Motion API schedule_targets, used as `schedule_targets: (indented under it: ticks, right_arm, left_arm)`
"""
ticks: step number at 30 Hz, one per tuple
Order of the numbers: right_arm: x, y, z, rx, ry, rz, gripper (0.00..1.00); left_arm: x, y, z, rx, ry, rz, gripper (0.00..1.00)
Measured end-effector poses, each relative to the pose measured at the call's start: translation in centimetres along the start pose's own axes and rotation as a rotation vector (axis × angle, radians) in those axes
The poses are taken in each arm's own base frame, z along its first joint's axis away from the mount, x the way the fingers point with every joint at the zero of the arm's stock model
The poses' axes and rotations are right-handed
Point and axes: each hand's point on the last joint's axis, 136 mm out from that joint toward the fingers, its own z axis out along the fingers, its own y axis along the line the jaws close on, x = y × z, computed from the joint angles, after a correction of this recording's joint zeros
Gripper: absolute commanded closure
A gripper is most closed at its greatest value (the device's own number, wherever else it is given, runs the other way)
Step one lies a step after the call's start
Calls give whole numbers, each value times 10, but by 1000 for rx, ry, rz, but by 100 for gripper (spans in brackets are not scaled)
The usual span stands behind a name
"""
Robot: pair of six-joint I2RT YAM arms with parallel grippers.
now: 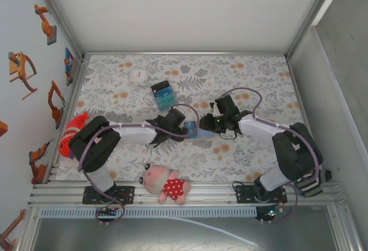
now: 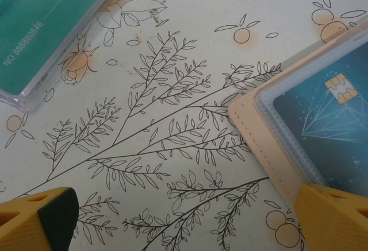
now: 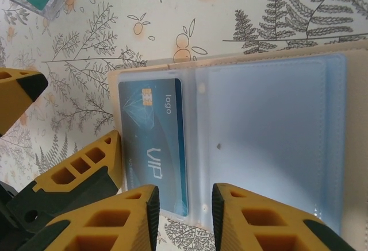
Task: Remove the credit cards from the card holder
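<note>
From the left: left gripper (image 2: 185,205) with fingers spread wide over the flowered tablecloth (image 2: 172,61), one tip at the corner of the card holder (image 3: 259,147). Mid-table, holder lying open and flat, a blue card (image 3: 152,142) in its clear pocket. Further right, right gripper (image 3: 184,199) with fingers narrowly parted above the holder's edge

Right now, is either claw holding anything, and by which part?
Nothing looks held. The left claw is wide open over a corner of the card holder; the right claw is partly open above one of its edges.
</note>
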Motion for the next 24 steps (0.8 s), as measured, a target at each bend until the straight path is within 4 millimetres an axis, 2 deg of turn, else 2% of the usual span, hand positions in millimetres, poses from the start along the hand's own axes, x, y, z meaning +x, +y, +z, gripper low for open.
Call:
schedule_targets:
  ticks: [7, 16, 24]
  right_arm:
    - [-2, 6, 5, -37, 1, 6, 73]
    - [6, -1, 24, -47, 55, 36, 78]
    - [8, 1, 31, -77, 74, 44, 81]
  left_arm:
    - [0, 0, 0, -2, -1, 5, 3]
    - [0, -1, 0, -5, -1, 9, 3]
    - [-3, -4, 1, -15, -6, 17, 3]
